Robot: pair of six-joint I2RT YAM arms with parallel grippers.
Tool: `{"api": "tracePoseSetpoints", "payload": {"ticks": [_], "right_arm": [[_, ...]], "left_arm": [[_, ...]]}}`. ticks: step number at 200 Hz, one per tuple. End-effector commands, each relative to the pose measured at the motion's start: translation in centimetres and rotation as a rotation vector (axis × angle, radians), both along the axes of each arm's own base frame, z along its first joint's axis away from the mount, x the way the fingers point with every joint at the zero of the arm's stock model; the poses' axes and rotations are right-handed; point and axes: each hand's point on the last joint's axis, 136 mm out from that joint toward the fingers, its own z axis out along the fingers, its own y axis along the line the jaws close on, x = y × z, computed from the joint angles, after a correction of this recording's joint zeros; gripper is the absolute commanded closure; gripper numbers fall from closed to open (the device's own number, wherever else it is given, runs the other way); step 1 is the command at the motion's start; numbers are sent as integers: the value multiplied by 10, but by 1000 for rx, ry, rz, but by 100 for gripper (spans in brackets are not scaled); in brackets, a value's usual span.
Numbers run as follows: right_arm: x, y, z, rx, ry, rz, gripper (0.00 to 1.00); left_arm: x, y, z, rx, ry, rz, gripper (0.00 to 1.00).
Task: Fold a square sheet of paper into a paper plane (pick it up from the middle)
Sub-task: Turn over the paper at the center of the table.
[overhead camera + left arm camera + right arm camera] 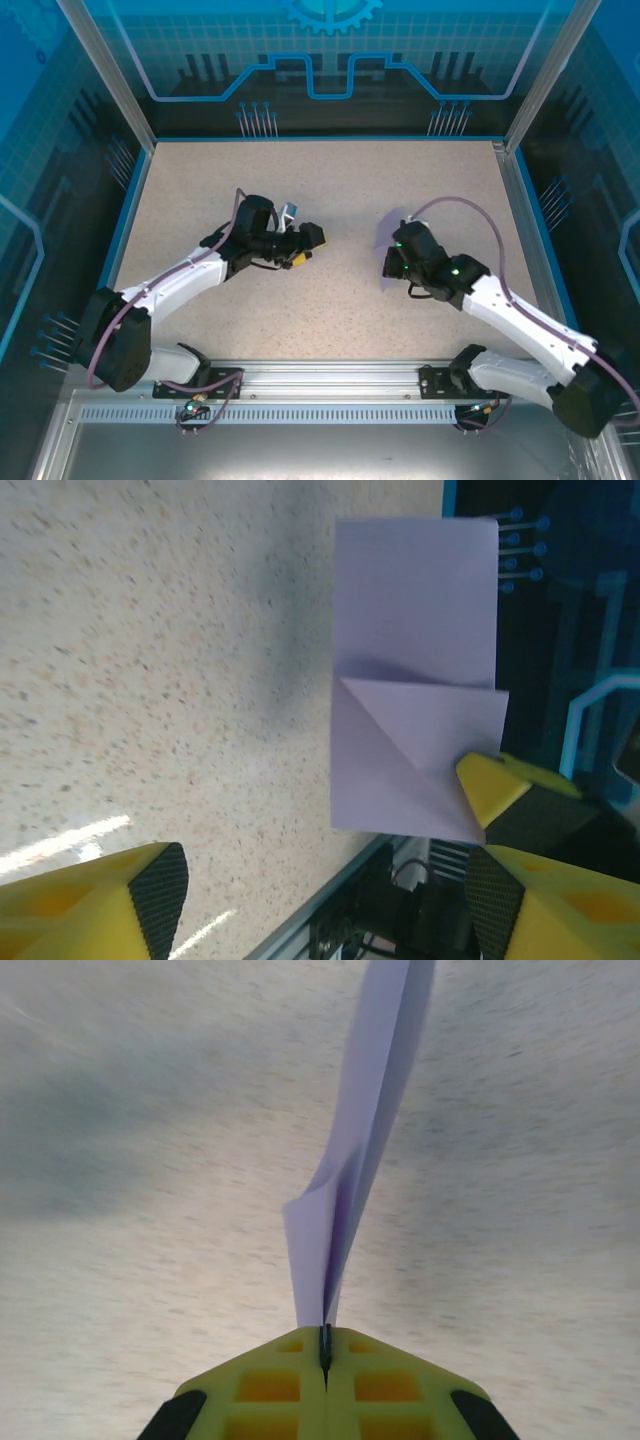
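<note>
Here, your right fingers [265, 1385] pinch the part-folded lavender sheet [415, 610] at the counter's [330, 190] three o'clock; your left fingers [90, 900] stand apart, empty.

Table [250, 180], from above: the left gripper [318, 240] lies left of centre and the right gripper [390, 258] right of centre, their tips facing each other and apart. The sheet of paper [383, 236] stands on edge between them, one corner pinched in the right gripper's tips. The left gripper's spread fingers [150, 900] sit clear of the sheet, opposite its flat side.
</note>
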Motion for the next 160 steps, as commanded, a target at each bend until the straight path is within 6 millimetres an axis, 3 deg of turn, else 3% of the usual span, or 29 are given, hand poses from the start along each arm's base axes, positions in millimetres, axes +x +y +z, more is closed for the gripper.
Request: {"api": "tracePoseSetpoints", "payload": {"ticks": [1, 36, 74, 116, 160], "right_arm": [[-5, -44, 10, -507, -9, 5, 100], [5, -11, 14, -758, -26, 61, 100], [7, 34, -18, -861, 44, 162, 97], [-5, 89, -57, -758, 105, 292, 92], [-23, 134, -99, -566, 200, 398, 81]], "left_arm": [[-5, 17, -2, 75, 11, -25, 21], [5, 40, 3, 105, 13, 12, 20], [10, 69, 2, 124, 23, 76, 19], [11, 91, -1, 117, 38, 126, 18], [10, 96, -11, 113, 66, 132, 18]]}}
